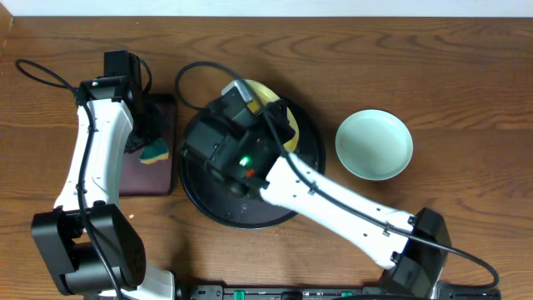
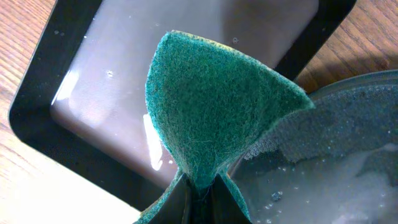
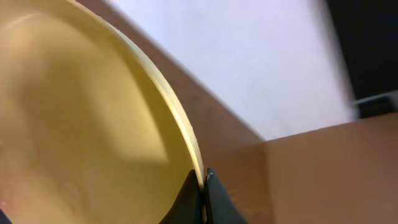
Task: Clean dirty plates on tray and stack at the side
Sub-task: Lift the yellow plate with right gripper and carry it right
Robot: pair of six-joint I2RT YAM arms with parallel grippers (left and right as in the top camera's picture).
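The right gripper (image 3: 204,182) was pinched on the rim of the yellow plate (image 3: 93,124), tipped up over the black tray (image 1: 198,198) in the middle of the surface (image 1: 466,75). The left gripper (image 2: 198,190) squeezed a green sponge (image 2: 211,106) near the left edge. Best to hold tight and wipe softly. A turquoise plate (image 1: 374,144) sat toward the right edge.

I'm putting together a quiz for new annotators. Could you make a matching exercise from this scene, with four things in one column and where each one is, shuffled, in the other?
Things
1. yellow plate
2. turquoise plate
3. green sponge
4. round black tray

Places
A. alone on the bare tabletop, apart from the round tray
B. pinched in the left gripper, over the rectangular tray
C. rim clamped in the right gripper
D. mid-table, partly hidden under the right arm

Pairs: 1-C, 2-A, 3-B, 4-D
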